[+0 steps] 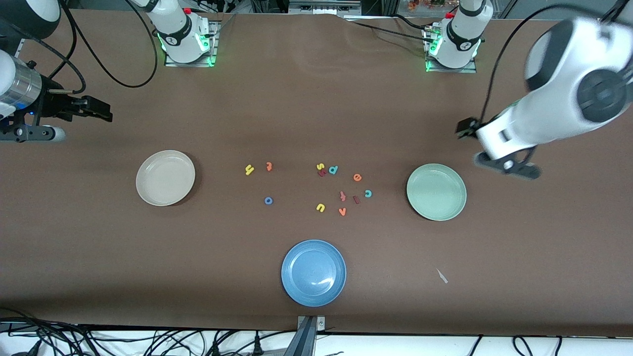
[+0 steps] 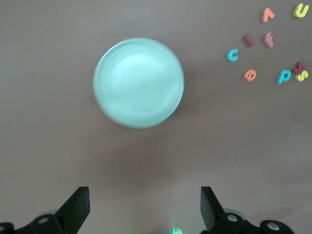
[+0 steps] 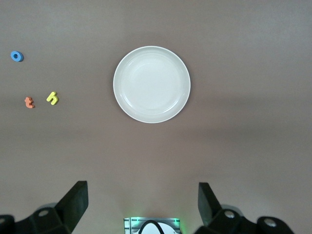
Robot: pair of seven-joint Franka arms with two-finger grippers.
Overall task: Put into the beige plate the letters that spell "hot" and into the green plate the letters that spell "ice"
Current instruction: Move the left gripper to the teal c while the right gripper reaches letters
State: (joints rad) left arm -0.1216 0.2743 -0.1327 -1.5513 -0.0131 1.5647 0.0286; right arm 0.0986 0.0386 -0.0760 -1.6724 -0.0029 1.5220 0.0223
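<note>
The beige plate (image 1: 165,178) (image 3: 151,84) lies empty toward the right arm's end. The green plate (image 1: 436,192) (image 2: 139,83) lies empty toward the left arm's end. Between them are the yellow h (image 1: 249,170) (image 3: 52,98), orange t (image 1: 269,166) (image 3: 29,102) and blue o (image 1: 268,200) (image 3: 16,56). Closer to the green plate are the orange e (image 1: 357,177) (image 2: 250,74), teal c (image 1: 368,193) (image 2: 233,55) and dark red i (image 1: 356,200) (image 2: 249,40). My right gripper (image 1: 99,111) (image 3: 141,192) hangs open and empty beside the beige plate. My left gripper (image 2: 145,195) hangs open and empty beside the green plate.
A blue plate (image 1: 313,272) sits nearest the front camera. Other loose letters lie among the task's: yellow s (image 1: 320,166), teal d (image 1: 333,170), pinkish f (image 1: 342,196), yellow u (image 1: 320,207), orange v (image 1: 342,211). A small pale scrap (image 1: 441,276) lies near the front edge.
</note>
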